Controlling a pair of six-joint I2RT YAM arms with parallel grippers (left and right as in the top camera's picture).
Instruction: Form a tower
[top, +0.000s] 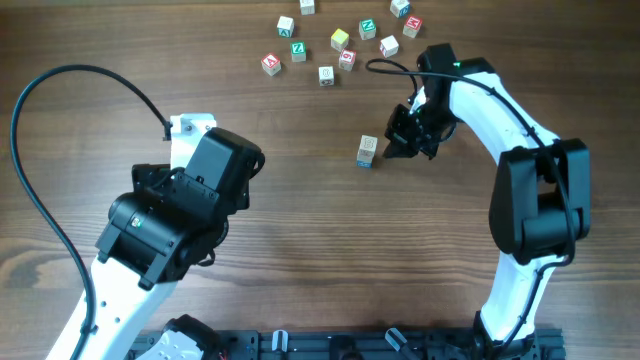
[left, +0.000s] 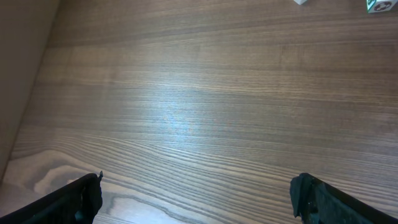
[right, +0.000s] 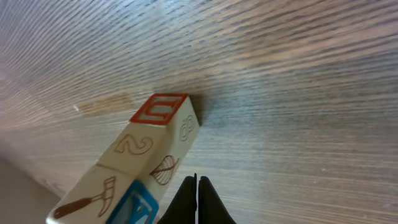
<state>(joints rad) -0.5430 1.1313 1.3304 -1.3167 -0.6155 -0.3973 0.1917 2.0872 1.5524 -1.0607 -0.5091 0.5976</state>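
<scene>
Right up against the right wrist cam, the right gripper (right: 197, 198) is showing its two black fingers (right: 185, 208) pressing flat together, clenched with nothing between them. They're sitting just beside the tower (right: 149, 149), and I can't tell whether they're actually touching it.

That tower is standing upright on the table (top: 300, 230), so its long axis is running straight up. Its pale top face is pointing at the overhead cam and a blue-edged cube is peeking out at the foot. In the wrist view it's cutting diagonally from the lower left corner up to the middle of the shot.

Markings I'm reading off it:
- a red-framed side face with a blocky character I can't make out
- a "2" on one side, and next to it a curly character I'm not sure of
- a leaf drawing and a brown hammer drawing
- a blue-framed face towards the bottom edge of the shot

Meanwhile the left gripper (left: 196, 186) is hanging well off to the left of the tower. Its fingers are spreading as wide as they go and gripping nothing, with just bare wood under them. From overhead it's hiding under its own arm.

A bunch of loose cubes (top: 340, 40) are lying scattered beyond the tower, on the far side from the arm bases. They're showing red, green and yellow edges, and the letters are too small for me to read.
</scene>
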